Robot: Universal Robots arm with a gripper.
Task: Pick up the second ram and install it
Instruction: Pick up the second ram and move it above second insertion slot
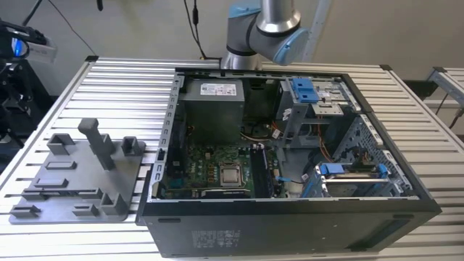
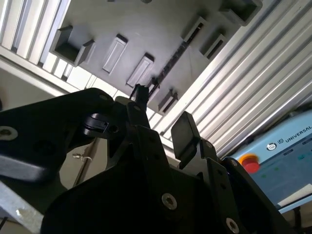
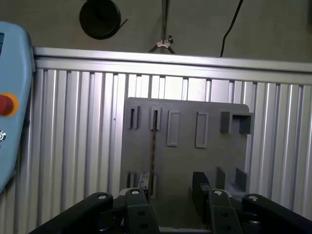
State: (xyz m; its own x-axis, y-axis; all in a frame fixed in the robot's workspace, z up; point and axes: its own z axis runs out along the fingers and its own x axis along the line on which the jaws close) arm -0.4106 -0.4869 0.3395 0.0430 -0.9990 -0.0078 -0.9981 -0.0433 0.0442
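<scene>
Gripper point(image 3: 173, 187), fingers apart and empty, hangs over the grey tray point(image 3: 185, 161), where the second ram point(image 3: 153, 146) stands edge-on in a slot. Judged step: approach for pickup; the grasp calls for jaws straddling that thin edge squarely. Teach pendant point(image 2: 278, 161) bears a maker's mark; power-supply label point(image 1: 219, 88) is illegible.
</scene>
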